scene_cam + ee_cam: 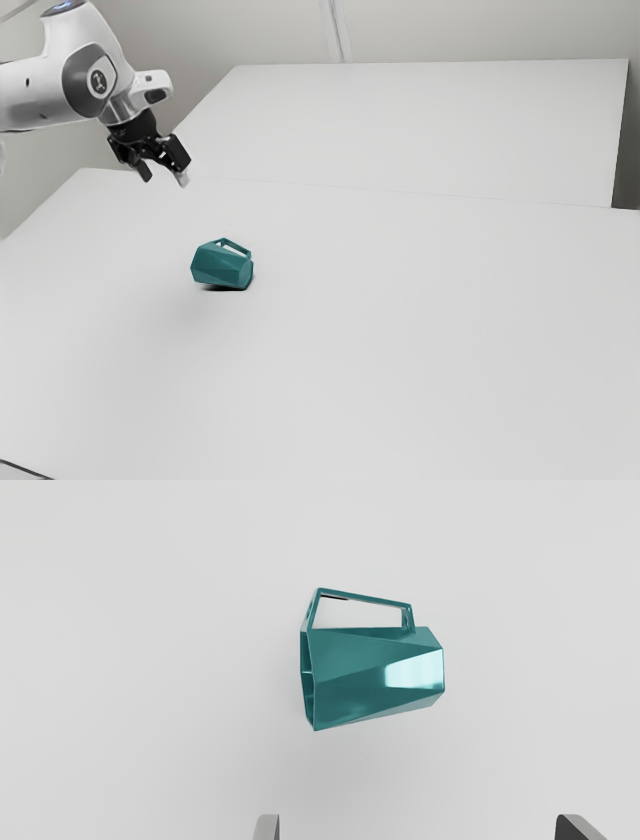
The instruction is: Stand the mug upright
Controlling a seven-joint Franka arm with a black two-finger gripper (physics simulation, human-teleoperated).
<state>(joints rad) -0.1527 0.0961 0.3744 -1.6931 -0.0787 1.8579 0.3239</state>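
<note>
Well, mug [350, 660] on its side, in from the table edge [400, 192] — spread hand [165, 177] well apart

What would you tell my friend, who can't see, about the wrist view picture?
A shiny teal mug with flat, angled sides lies tipped over on a pale table, its handle sticking out sideways. The robot's gripper is open, its two fingertips wide apart and not touching the mug.
</note>
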